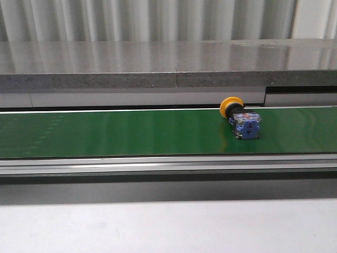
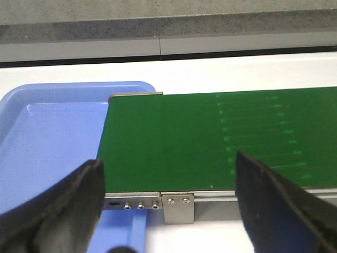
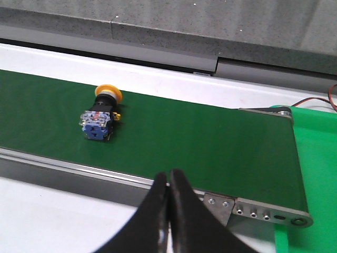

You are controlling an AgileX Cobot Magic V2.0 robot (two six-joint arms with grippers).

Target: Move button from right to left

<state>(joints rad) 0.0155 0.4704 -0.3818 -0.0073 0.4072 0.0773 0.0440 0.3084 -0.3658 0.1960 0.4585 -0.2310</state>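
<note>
Lying untouched right of the green belt surface's middle, yellow-capped blue-bodied push-button awaits pickup; right end effector pressed together must open, left end effector spread.

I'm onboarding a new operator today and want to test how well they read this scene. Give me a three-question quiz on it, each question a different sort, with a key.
1. True or false: the button lies on its side on the green belt.
2. Multiple choice: how do the two grippers stand?
A. Both open
B. Left gripper open, right gripper shut
C. Left shut, right open
3. Fill in: at the belt's end in the left wrist view sits a light ____ tray.

Key:
1. True; its yellow cap points toward the far rail.
2. B; neither holds anything.
3. Blue.
</note>
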